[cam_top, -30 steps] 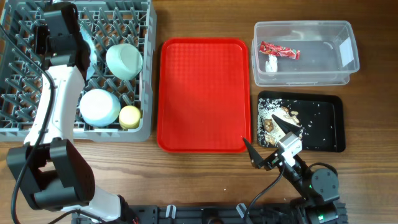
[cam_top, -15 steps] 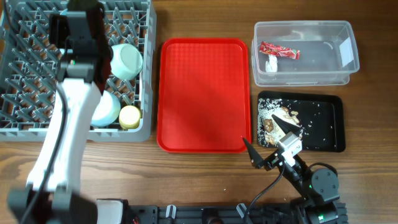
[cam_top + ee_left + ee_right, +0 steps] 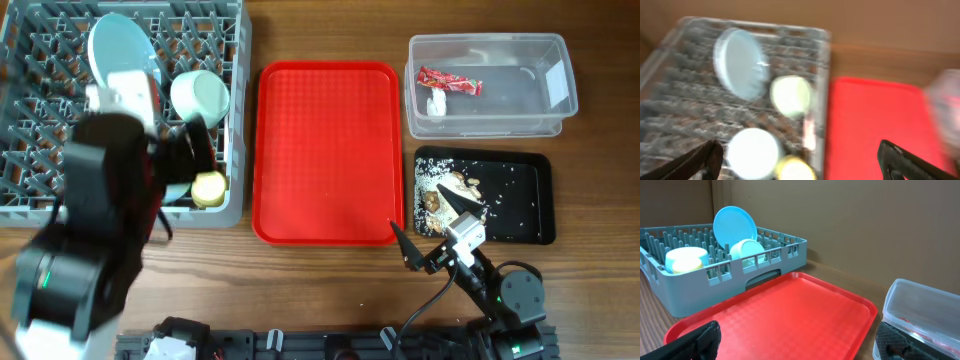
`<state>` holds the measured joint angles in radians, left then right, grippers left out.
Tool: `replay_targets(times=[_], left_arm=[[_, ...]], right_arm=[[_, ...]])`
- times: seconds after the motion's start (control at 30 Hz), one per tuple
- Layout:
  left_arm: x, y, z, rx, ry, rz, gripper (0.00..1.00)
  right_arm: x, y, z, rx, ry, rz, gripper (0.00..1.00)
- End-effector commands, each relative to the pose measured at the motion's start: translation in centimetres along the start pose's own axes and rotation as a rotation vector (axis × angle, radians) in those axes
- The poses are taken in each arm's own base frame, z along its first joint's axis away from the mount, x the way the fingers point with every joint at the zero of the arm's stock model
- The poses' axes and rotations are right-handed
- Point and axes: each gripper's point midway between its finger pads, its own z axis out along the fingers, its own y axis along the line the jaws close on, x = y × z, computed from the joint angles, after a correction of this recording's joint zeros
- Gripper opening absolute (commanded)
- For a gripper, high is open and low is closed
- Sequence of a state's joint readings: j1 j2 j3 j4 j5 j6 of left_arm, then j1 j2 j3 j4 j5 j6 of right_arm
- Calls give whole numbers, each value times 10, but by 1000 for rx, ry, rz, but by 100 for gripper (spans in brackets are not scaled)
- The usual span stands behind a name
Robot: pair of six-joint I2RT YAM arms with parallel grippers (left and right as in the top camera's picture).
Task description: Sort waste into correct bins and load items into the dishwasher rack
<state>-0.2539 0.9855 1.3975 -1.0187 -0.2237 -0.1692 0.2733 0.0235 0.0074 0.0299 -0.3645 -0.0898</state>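
altogether one plate (image 3: pixel 120 45), two bowls (image 3: pixel 791 96) (image 3: pixel 752 152), one cup (image 3: pixel 208 187).

Overhead staring straight down on the whole table (image 3: pixel 330 270), left wrist high, blurred, tilted over the grey rack (image 3: pixel 670 90), right wrist low near the table's front edge, facing across the red tray (image 3: pixel 790 315), rack and tray in all three
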Motion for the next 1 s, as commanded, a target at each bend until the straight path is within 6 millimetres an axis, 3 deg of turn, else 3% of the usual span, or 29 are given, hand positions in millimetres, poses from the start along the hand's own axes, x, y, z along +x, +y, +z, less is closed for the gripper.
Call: replay_targets(times=[0.0, 0.27, 0.4, 0.5, 0.6, 0.7, 0.97], left_arm=[[28, -43, -29, 275, 96, -58, 100], [62, -24, -55, 236, 167, -46, 100], [55, -13, -62, 193, 107, -49, 100], [36, -10, -61, 182, -16, -38, 100], [21, -12, -56, 217, -169, -37, 100], [25, -19, -47, 287, -269, -43, 100], [83, -17, -5, 356, -399, -58, 100]], right_arm=[[1, -2, 0, 8, 1, 11, 100], [1, -2, 0, 8, 1, 11, 100], [1, -2, 0, 8, 1, 11, 100], [1, -2, 0, 8, 1, 11, 100], [1, -2, 0, 8, 1, 11, 100], [1, -2, 0, 8, 1, 11, 100], [1, -2, 0, 8, 1, 11, 100]])
